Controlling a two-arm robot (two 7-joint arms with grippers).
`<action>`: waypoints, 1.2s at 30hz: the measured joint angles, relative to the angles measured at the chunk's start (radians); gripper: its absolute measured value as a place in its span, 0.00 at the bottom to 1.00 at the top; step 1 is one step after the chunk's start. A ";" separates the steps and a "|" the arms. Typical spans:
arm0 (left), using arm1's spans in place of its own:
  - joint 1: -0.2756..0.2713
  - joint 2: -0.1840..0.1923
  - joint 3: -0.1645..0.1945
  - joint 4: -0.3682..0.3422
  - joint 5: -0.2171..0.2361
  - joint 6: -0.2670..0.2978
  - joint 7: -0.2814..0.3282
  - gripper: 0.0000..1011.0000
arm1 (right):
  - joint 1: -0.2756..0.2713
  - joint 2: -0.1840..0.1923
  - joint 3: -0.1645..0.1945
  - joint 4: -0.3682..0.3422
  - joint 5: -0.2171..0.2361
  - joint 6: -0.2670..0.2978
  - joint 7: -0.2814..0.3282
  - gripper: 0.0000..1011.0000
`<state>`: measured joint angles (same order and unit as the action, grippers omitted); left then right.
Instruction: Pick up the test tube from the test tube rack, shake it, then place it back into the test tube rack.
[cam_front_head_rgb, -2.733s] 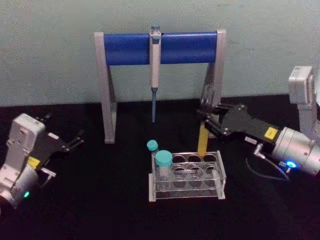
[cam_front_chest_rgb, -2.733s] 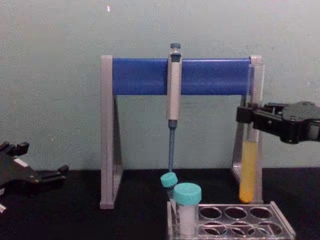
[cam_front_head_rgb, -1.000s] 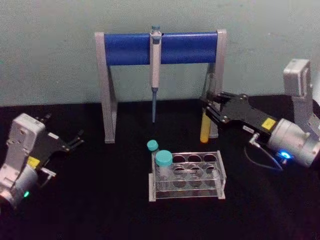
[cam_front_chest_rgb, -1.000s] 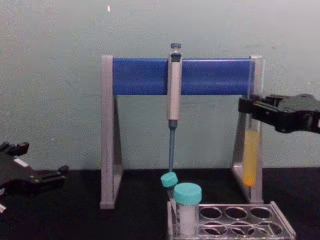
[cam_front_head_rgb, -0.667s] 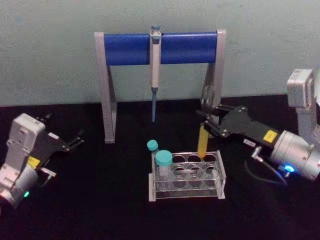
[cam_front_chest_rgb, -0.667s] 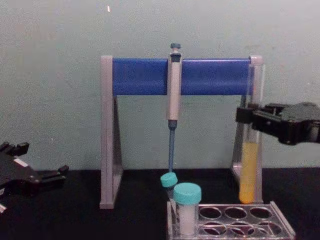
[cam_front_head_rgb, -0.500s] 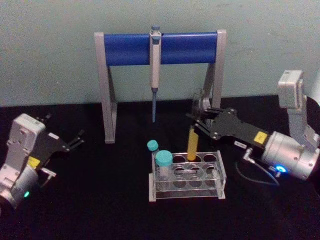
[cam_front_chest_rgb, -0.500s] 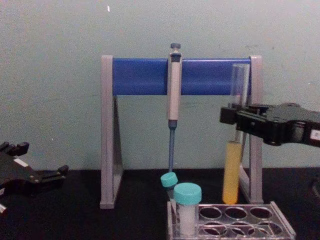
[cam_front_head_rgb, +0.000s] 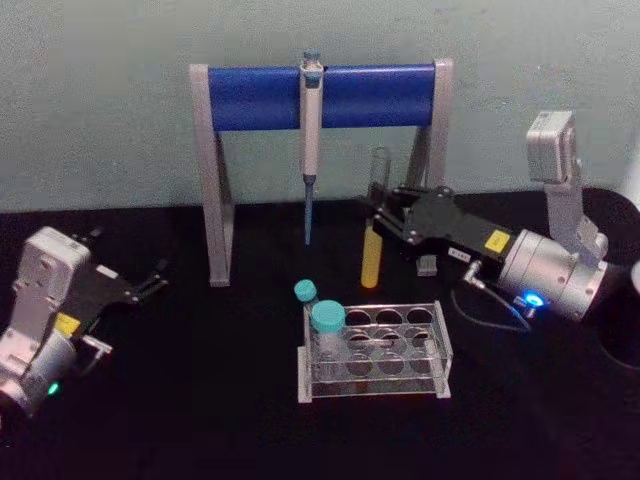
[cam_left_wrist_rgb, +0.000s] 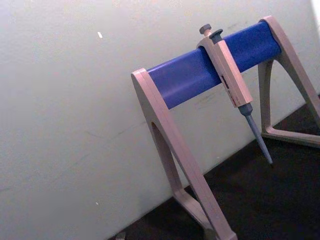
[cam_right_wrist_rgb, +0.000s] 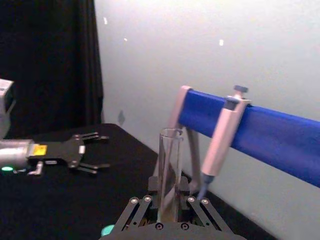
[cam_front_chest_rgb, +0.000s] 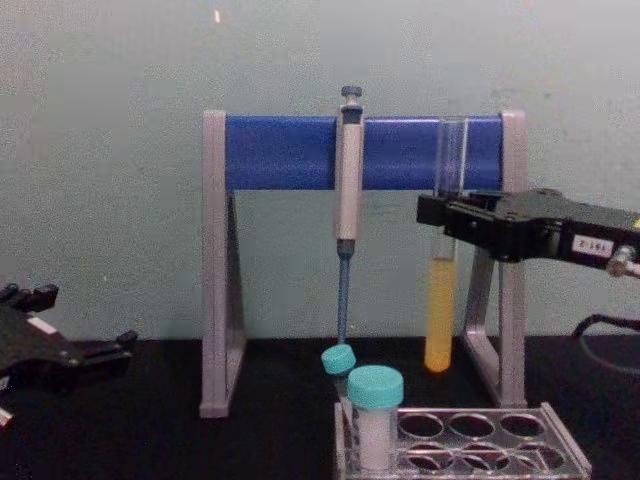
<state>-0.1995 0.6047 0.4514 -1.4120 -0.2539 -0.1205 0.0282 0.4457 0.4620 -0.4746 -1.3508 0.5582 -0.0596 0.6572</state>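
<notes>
Right gripper (cam_front_head_rgb: 386, 213), fingers clamped on the test tube (cam_front_head_rgb: 371, 260), has swung it left, higher above the test tube rack (cam_front_head_rgb: 420, 378): shaking underway; left gripper (cam_front_head_rgb: 150, 281) idles, fingers spread

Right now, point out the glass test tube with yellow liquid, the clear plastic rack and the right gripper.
The long clear glass test tube (cam_front_chest_rgb: 438, 310): chest view, on its yellow liquid.
The low clear plastic test tube rack (cam_front_head_rgb: 385, 382): head view, front wall.
The right gripper (cam_front_chest_rgb: 441, 214): chest view, between its fingertips.
</notes>
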 joint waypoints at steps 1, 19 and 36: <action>0.000 0.000 0.000 0.000 0.000 0.000 0.000 1.00 | 0.002 0.000 0.004 0.005 -0.001 -0.001 -0.005 0.23; 0.000 0.000 0.000 0.000 0.000 0.000 0.000 1.00 | -0.012 0.013 0.027 -0.002 -0.005 -0.004 -0.022 0.23; 0.000 0.000 0.000 0.000 0.000 0.000 0.000 1.00 | -0.022 0.015 0.034 -0.015 -0.014 -0.004 -0.036 0.23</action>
<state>-0.1995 0.6047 0.4514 -1.4119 -0.2539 -0.1206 0.0283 0.4233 0.4766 -0.4410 -1.3661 0.5445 -0.0639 0.6216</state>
